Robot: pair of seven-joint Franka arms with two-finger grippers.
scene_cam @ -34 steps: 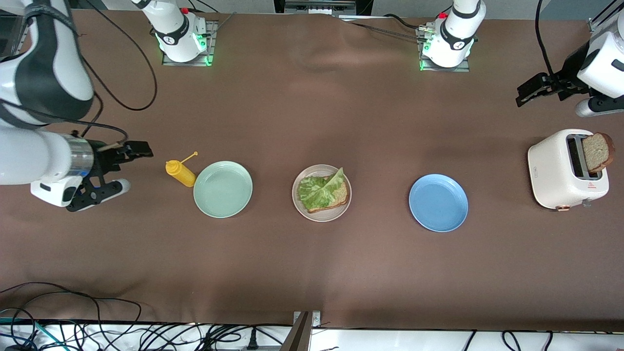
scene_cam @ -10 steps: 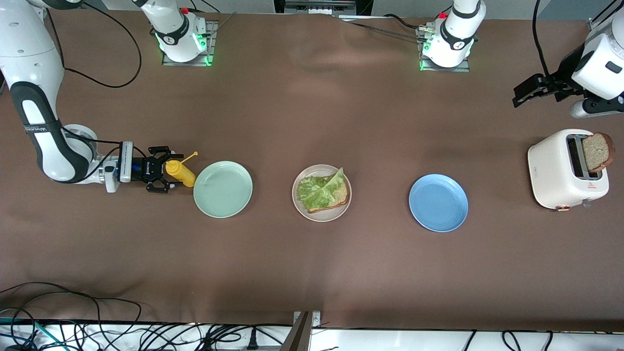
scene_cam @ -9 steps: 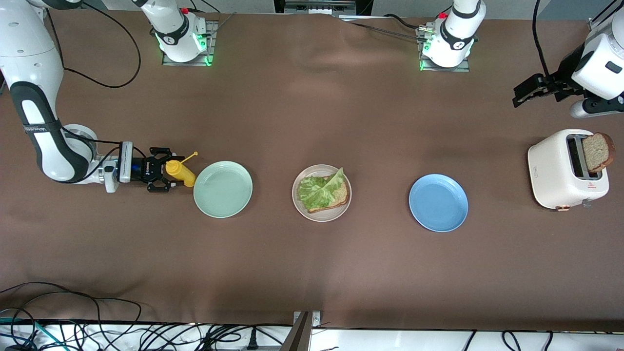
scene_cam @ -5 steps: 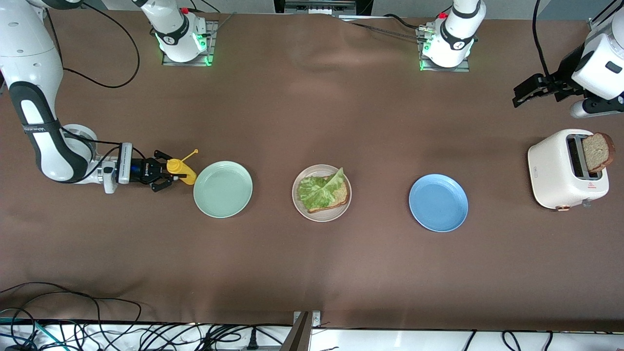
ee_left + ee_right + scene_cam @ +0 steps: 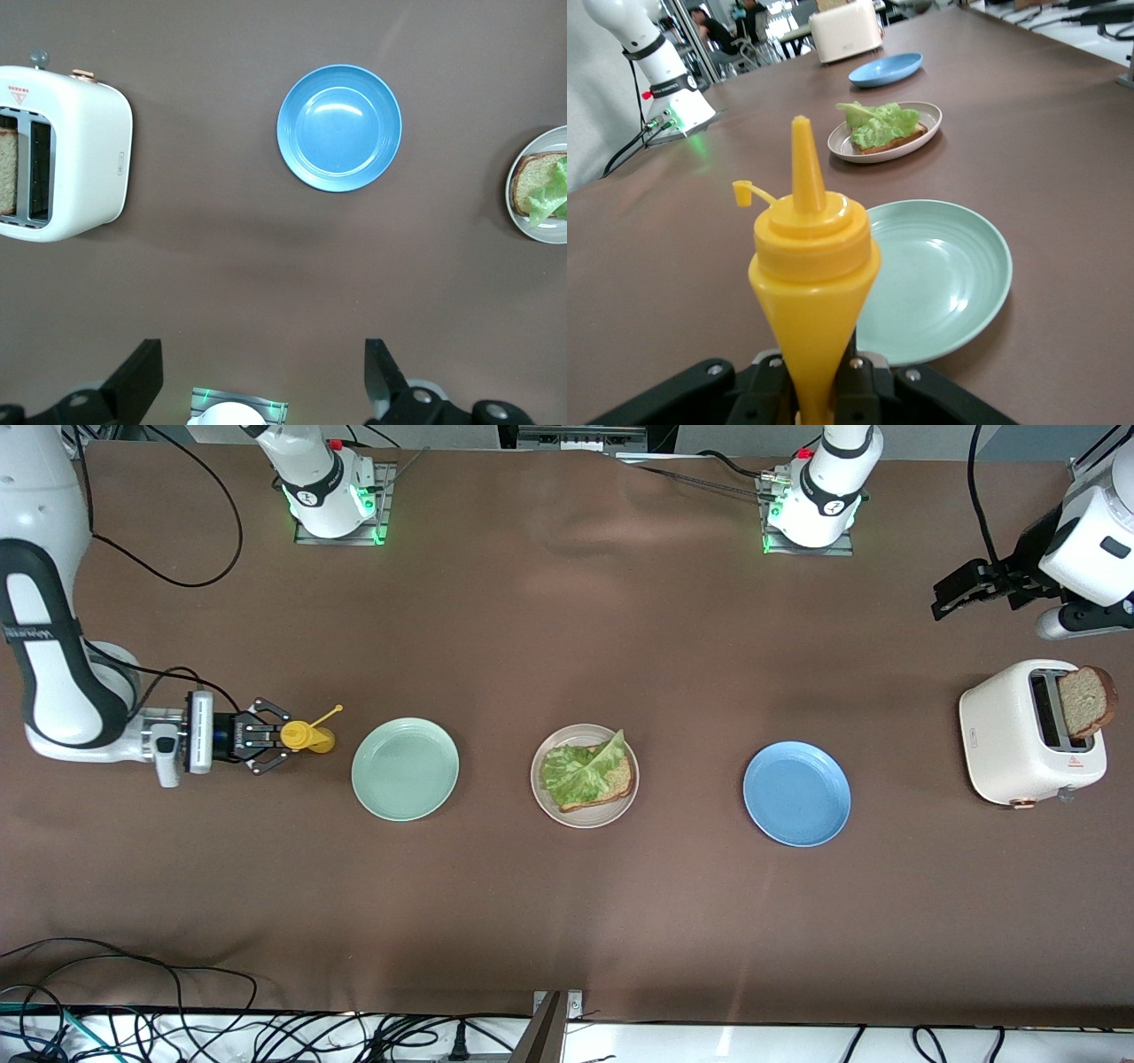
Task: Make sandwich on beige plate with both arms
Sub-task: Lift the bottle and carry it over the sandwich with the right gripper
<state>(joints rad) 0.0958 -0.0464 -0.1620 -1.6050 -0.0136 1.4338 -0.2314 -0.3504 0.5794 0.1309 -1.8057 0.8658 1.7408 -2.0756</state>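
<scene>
Your right hand (image 5: 270, 736) grips the yellow squeeze bottle (image 5: 306, 736) near the surface's right-arm end; your left hand (image 5: 952, 593), fingers apart, waits above the toaster (image 5: 1010, 735).

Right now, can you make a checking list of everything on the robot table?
Surface: brown table, flat.
Job's things: beige plate holds one bread slice under a lettuce leaf; second slice stands in the white toaster.
Clutter: mint-green plate, blue plate, both bare.
Grippers: right gripper shut on the yellow squeeze bottle; left gripper open, waiting above the toaster end.
Cables: black cables along the near edge.
Surroundings: people seated beyond the table.
</scene>
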